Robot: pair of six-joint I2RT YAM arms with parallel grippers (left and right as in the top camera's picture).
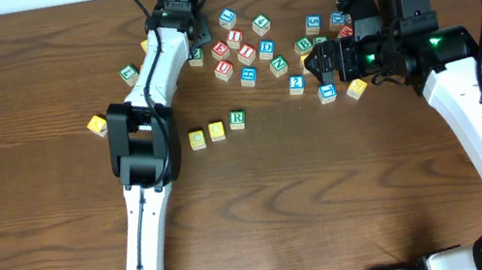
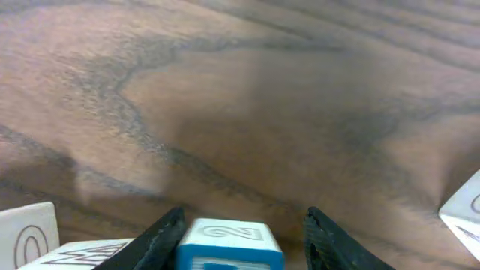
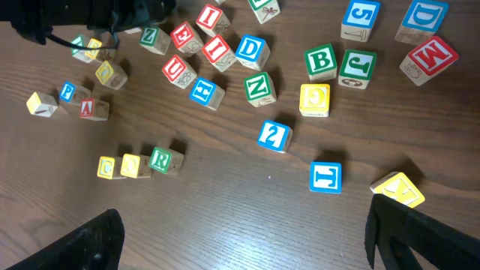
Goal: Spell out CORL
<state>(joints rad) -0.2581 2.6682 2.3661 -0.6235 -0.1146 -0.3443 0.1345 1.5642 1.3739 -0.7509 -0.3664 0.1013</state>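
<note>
Left fingers [image 2: 161,240] straddled a blue-rimmed wooden cube [image 2: 231,241], unclenched; right fingers [image 3: 420,232] hung spread, empty, over scattered lettered cubes [image 3: 257,88] crowding the brown wooden worktop [image 3: 247,217].

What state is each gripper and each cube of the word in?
left gripper: open, fingers astride blue cube
right gripper: wide open, empty
blue cube: between left fingers, not clamped
two yellow cubes: placed side by side
green R cube: ends that row; no L yet
</note>
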